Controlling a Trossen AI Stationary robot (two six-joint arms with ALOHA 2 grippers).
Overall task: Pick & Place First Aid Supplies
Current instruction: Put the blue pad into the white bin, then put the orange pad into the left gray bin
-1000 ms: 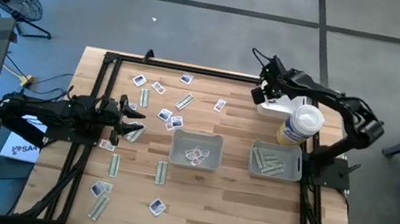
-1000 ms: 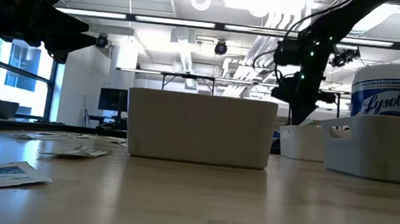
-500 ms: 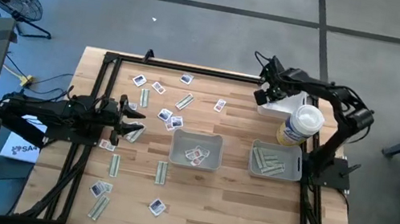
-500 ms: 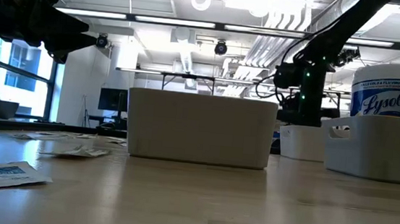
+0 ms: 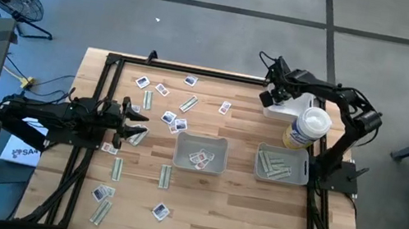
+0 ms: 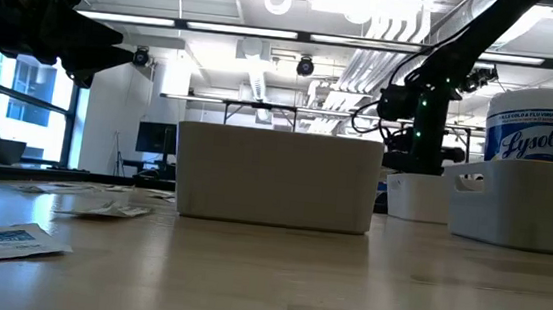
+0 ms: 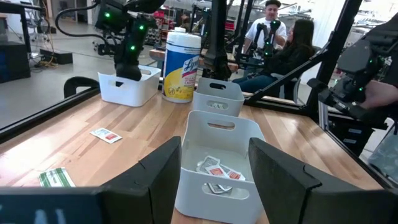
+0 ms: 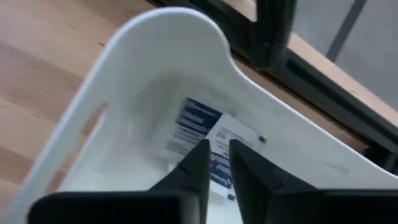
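— Where do you have the right gripper point(image 5: 267, 98) at this moment?

— I have it at the far right corner of the table point(image 5: 229, 218), just above the white tray point(image 5: 282, 111) that stands beside the bottle point(image 5: 308, 125). In its wrist view the two fingers point(image 8: 252, 177) point down into this tray.

— Is it closed?

— Not fully. I see a narrow gap between the fingers, so the jaws stand a little apart. Through the gap I see a white packet point(image 8: 199, 118) with blue print, and it lies flat on the floor of the white tray. I cannot tell if the fingertips touch it.

— And the left gripper point(image 5: 134, 123)?

— It waits above the left side of the table, with the jaws about half open and nothing between them. Its camera looks between the fingers point(image 7: 163, 168) toward the middle tray point(image 5: 203, 139).

— Where are the other supplies?

— Some square packets point(image 5: 199, 159) lie inside the middle tray. The tray on the right point(image 5: 261, 159), near the bottle, holds long pale strips point(image 5: 278, 170). Many loose packets point(image 5: 160, 89) lie on the wood on the far side of the middle tray, and several loose strips point(image 5: 164, 176) and squares lie on the near left part of the table.
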